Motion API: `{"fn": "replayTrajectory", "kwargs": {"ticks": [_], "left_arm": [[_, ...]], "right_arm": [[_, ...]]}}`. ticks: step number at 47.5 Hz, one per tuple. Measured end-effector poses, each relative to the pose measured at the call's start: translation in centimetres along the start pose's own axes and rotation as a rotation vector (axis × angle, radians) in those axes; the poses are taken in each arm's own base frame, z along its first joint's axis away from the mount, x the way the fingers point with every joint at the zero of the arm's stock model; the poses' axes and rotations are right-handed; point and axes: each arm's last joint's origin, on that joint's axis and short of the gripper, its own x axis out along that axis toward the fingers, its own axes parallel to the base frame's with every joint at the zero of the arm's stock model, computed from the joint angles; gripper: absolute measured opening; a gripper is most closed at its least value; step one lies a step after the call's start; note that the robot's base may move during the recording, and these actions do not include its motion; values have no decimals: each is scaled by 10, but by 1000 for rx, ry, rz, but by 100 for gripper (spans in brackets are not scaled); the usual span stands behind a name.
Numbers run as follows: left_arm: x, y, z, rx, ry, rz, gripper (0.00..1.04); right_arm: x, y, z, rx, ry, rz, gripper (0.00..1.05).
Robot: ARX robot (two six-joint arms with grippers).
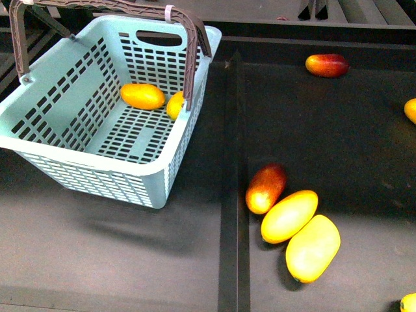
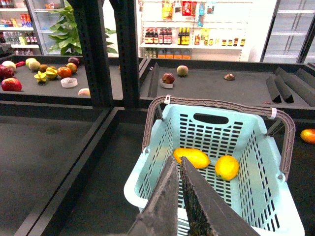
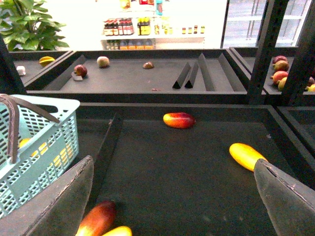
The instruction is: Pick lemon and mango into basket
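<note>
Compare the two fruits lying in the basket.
The mango is longer and oblong; the lemon is shorter and oval. The mango looks more orange, the lemon a brighter yellow in the left wrist view. In the front view the mango shows whole, while the lemon is partly hidden behind the handle. Both lie on the slotted floor of the basket, close together near its far wall.

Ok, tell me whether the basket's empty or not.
Not empty: the basket holds two fruits on its slotted floor, the mango and the lemon.
</note>
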Motion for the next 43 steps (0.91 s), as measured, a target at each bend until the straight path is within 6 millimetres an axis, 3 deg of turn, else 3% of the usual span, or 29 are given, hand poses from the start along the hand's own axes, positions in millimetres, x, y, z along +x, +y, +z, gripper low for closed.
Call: {"fn": "replayTrajectory", "kwargs": {"ticks": [23,43], "left_arm": [[-17,0,-3,0,11,0,3],[-18,0,-3,0,5,0,3]], "right_arm": [[0,0,0,0,0,0,96],[0,0,0,0,0,0,96]]}}
